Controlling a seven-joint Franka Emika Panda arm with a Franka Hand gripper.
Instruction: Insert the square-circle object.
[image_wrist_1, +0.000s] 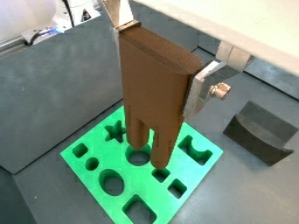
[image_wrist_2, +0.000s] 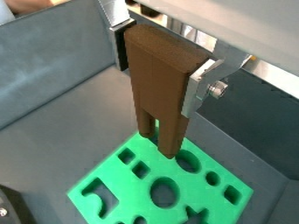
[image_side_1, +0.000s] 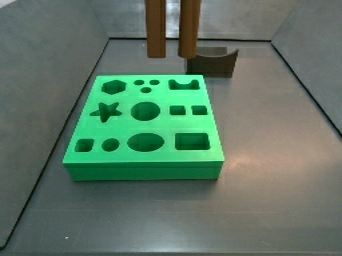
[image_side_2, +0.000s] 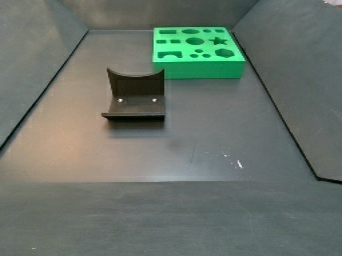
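Observation:
My gripper (image_wrist_1: 163, 57) is shut on the square-circle object (image_wrist_1: 152, 96), a tall brown piece with two prongs pointing down, one round and one squarish. Silver fingers (image_wrist_2: 198, 87) clamp its upper part in both wrist views. The prongs (image_side_1: 174, 35) hang over the far part of the green board (image_side_1: 140, 170), which has several shaped holes. In a wrist view the tips sit above the board (image_wrist_1: 103, 153) near a round hole and star hole, not inside any hole. The gripper itself is out of view in both side views.
The dark fixture (image_side_1: 211, 62) with a curved back stands on the grey floor beyond the board, also in a side view (image_side_2: 134, 95) and a wrist view (image_wrist_1: 260, 129). Grey walls enclose the floor. The board (image_side_2: 201, 72) lies at the far end in one side view only.

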